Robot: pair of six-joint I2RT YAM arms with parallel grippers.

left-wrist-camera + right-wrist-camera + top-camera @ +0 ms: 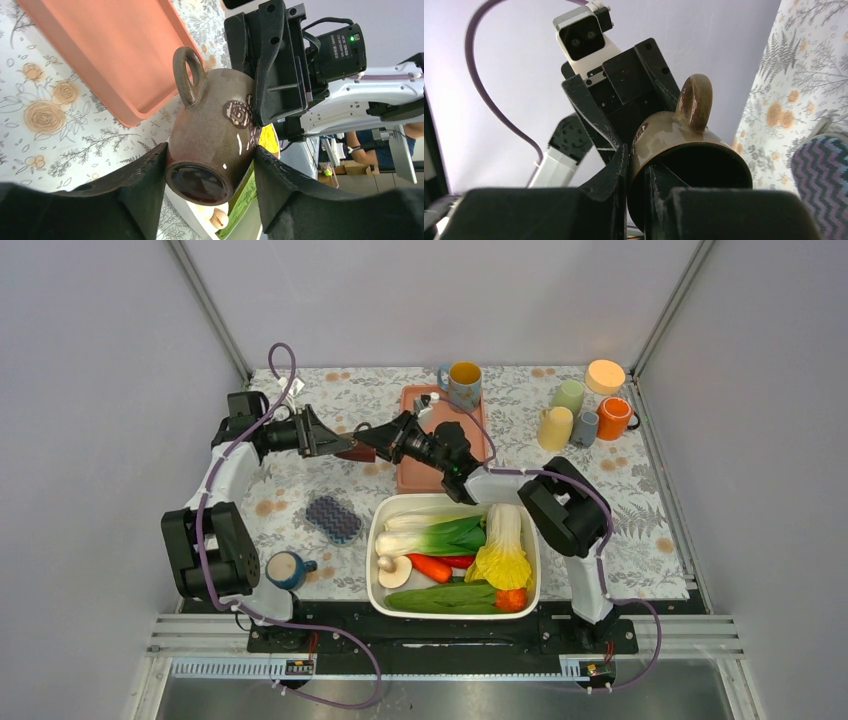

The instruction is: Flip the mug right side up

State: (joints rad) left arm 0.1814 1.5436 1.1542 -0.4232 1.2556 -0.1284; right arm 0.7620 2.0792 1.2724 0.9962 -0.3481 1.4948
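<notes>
My mug [210, 145] was shiny brown with a dark flower mark. The tray [110, 50] was pink. The tablecloth [650, 490] was white with orange flowers and grey leaves.

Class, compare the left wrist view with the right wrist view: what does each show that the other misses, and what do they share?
Left wrist only: the underside of the brown mug and the salmon tray behind it. Right wrist only: the mug's dark open mouth, the zigzag sponge and the left wrist camera. Both: the mug with its loop handle, gripped by the left pincer at its base end and the right pincer at its rim.
</notes>
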